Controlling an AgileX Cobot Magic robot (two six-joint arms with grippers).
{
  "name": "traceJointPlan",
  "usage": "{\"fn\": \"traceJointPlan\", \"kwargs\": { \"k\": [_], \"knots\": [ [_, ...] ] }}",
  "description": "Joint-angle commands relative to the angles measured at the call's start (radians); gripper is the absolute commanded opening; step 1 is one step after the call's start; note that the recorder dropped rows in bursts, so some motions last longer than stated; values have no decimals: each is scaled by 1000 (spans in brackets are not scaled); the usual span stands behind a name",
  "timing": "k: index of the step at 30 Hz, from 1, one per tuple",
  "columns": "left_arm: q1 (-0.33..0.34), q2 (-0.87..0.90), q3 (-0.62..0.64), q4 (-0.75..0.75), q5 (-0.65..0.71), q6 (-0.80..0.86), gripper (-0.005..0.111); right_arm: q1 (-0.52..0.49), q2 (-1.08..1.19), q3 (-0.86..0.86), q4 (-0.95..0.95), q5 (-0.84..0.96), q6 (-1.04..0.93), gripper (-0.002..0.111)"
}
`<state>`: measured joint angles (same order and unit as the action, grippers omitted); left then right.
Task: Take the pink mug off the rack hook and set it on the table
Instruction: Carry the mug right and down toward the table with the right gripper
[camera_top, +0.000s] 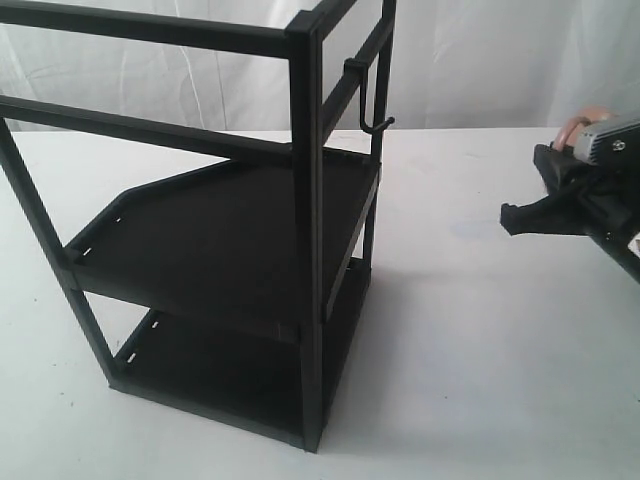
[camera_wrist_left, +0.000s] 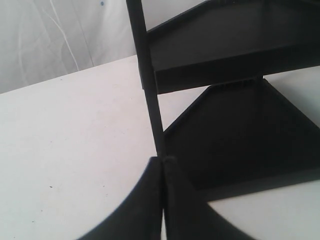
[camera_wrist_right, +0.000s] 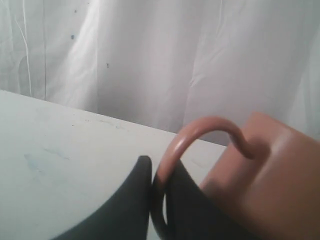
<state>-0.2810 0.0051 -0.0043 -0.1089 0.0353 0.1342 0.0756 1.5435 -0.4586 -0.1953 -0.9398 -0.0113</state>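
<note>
The pink mug (camera_wrist_right: 272, 185) hangs tilted in my right gripper (camera_wrist_right: 156, 172), whose fingers are shut on its loop handle (camera_wrist_right: 200, 131). In the exterior view only a sliver of the mug (camera_top: 573, 130) shows behind that gripper (camera_top: 512, 216), which hovers above the white table (camera_top: 480, 350) at the far right. The rack hook (camera_top: 366, 108) on the black rack's side bar is bare. My left gripper (camera_wrist_left: 164, 167) is shut on nothing, low beside a rack post (camera_wrist_left: 150, 95); the exterior view does not show it.
The black two-shelf rack (camera_top: 230, 230) fills the left and middle of the exterior view. A white curtain (camera_wrist_right: 175, 60) hangs behind the table. White tabletop (camera_wrist_left: 65, 140) lies beside the rack's lower shelf (camera_wrist_left: 240, 135).
</note>
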Motion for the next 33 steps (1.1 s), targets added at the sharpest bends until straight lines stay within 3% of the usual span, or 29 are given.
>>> {"fn": "traceJointPlan", "kwargs": {
  "k": [1,17,33],
  "knots": [
    [1,-5,4,-9,-4,0,0,-8,149,-75,20,-108,-71,0],
    [1,-5,4,-9,-4,0,0,-8,484,-287,17,-172,-225,0],
    [1,-5,4,-9,-4,0,0,-8,689,-370,13,-281,-308,0]
  ]
}}
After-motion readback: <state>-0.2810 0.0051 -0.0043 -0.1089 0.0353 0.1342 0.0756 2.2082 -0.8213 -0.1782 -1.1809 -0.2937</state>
